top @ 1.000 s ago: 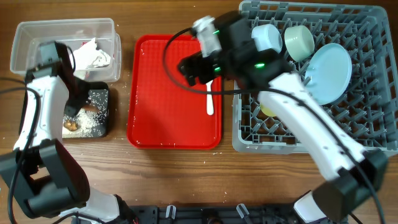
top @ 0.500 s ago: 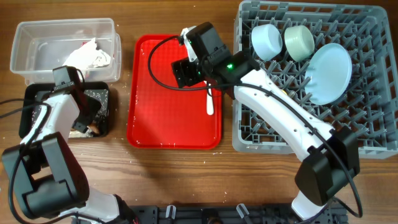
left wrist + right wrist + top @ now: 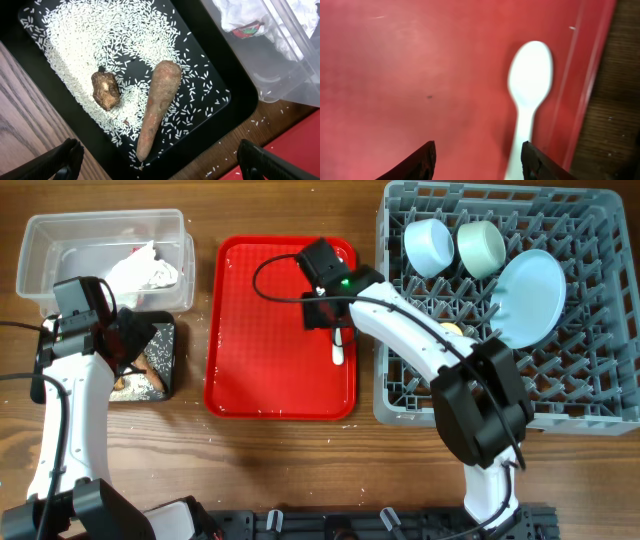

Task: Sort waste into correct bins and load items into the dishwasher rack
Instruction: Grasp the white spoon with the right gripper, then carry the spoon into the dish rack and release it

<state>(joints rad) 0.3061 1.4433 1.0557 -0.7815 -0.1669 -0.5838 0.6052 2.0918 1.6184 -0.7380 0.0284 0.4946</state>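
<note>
My left gripper (image 3: 160, 170) hangs open above the black tray (image 3: 235, 115), with nothing between its fingers. In that bin lie the root-like stick (image 3: 159, 107), the brown lump (image 3: 105, 90) and scattered rice grains (image 3: 90, 40). The clear tub (image 3: 280, 75) beside it holds the tissue (image 3: 235, 12) and the red-and-white wrapper (image 3: 247, 30). My right gripper (image 3: 477, 165) is open low over the red tray (image 3: 420, 75). The white spoon (image 3: 530, 85) lies flat there, its handle just inside the right finger. The plate (image 3: 530, 295), blue bowl (image 3: 430, 245) and green bowl (image 3: 480, 245) stand in the grey rack (image 3: 600, 380).
A yellow cup (image 3: 450, 330) shows partly in the rack under my right arm. Stray rice grains dot the wood between the black tray and the red tray (image 3: 260, 330). The spoon lies close to the red tray's right rim, next to the rack.
My left gripper has opened and lifted, leaving the root-like stick in the black tray. My right gripper has moved down the red tray to the spoon, and its jaws have narrowed.
</note>
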